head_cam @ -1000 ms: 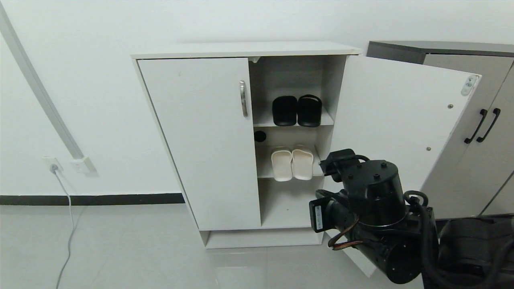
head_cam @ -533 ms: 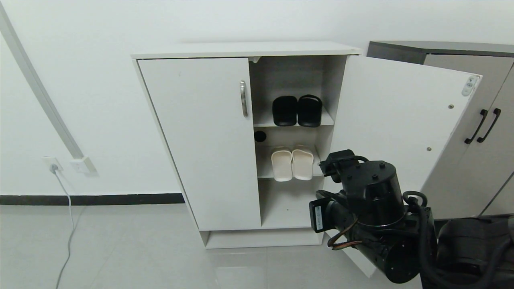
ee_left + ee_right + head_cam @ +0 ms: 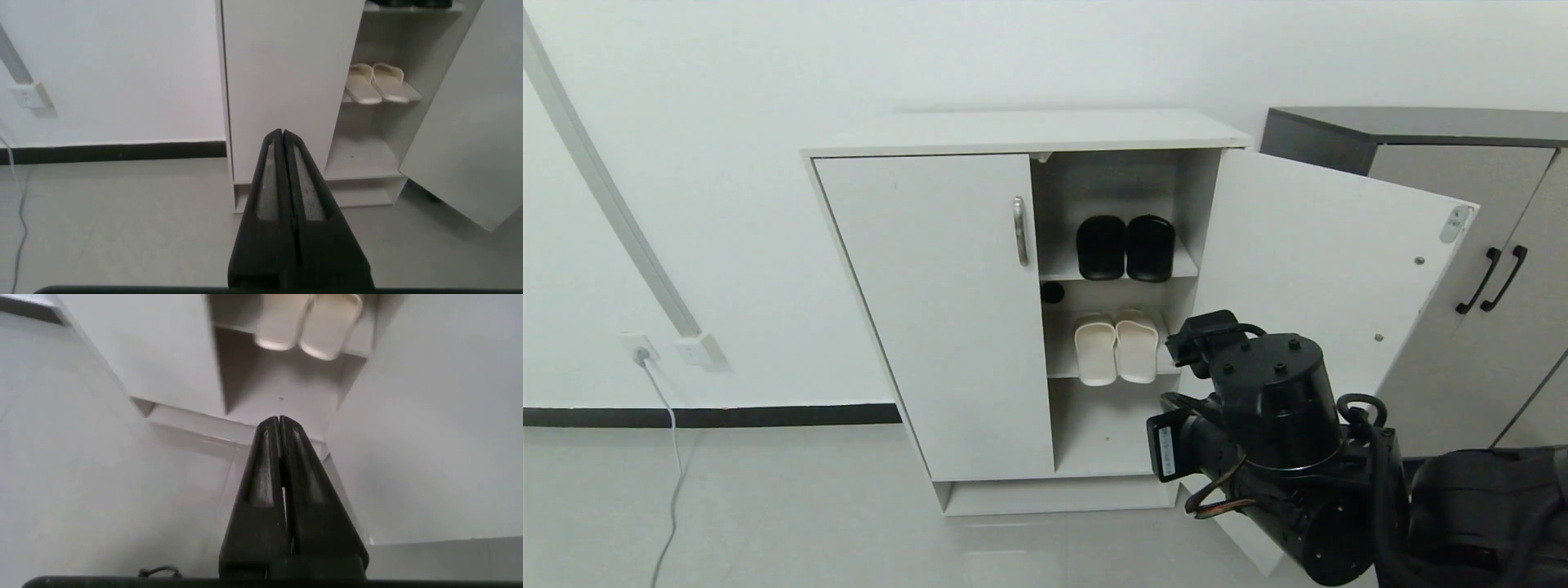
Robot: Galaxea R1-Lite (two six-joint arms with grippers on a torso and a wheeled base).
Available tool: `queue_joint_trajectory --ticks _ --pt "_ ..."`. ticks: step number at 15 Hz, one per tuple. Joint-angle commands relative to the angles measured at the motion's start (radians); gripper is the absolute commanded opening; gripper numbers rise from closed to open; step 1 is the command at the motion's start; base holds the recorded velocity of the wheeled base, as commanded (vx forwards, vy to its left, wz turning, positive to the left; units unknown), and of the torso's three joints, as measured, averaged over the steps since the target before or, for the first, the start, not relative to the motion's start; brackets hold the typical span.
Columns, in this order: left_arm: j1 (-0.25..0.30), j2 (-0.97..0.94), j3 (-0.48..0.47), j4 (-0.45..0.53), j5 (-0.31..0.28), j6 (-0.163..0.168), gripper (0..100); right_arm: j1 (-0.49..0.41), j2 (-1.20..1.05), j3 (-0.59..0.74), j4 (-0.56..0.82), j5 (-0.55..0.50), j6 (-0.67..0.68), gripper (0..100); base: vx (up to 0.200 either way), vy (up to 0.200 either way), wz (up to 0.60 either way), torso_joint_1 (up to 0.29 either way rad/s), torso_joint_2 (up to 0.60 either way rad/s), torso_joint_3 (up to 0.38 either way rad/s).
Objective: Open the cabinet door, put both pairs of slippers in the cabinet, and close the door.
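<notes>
From the head view, we see the white cabinet (image 3: 1029, 131) standing against the wall with its left door (image 3: 939, 310) closed. A metal handle (image 3: 1020, 231) is at that door's inner edge. The right door (image 3: 1323, 261) is swung wide open to the right. Inside, the black slippers (image 3: 1125, 247) sit side by side on the upper shelf (image 3: 1055, 261). The white slippers (image 3: 1116, 351) sit side by side on the middle shelf (image 3: 1060, 365), their ends reaching slightly over its front edge. Our right arm (image 3: 1274, 408) is near us, low on the right, in front of the open door. A grey cabinet (image 3: 1445, 343) with two black handles stands just right of the white one. On the far wall to the left there is a wall socket (image 3: 637, 347), with a cable (image 3: 671, 457) hanging down to the floor (image 3: 768, 523).

In the left wrist view, the left gripper (image 3: 282, 135) is clenched, its two fingers pressed together with nothing between them. It hangs over the floor, well back from the cabinet and facing the closed left door. The white slippers are visible beyond it on their shelf.

In the right wrist view, the right gripper (image 3: 280, 420) is also clenched and empty. It is held low and points toward the cabinet's bottom compartment, below the white slippers. The inner face of the open right door is beside it. We cannot tell whether it touches the door.
</notes>
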Motion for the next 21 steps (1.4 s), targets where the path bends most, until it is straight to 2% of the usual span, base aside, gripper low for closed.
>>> queue_joint_trajectory --ticks 1,11,21 --pt "0.000 0.000 0.000 0.001 0.000 -0.001 0 -0.002 0.002 0.001 -0.001 -0.001 -0.002 0 0.000 0.000 0.00 0.041 -0.47 -0.354" --pt "0.000 0.000 0.000 0.001 0.000 -0.001 0 -0.002 0.007 0.006 -0.001 -0.001 -0.003 0 0.000 0.000 0.00 0.128 -0.47 -0.341" --pt "0.000 0.000 0.000 0.001 0.000 -0.001 0 -0.002 0.007 0.009 -0.001 -0.001 -0.008 0 0.000 0.000 0.00 0.202 -0.52 -0.315"
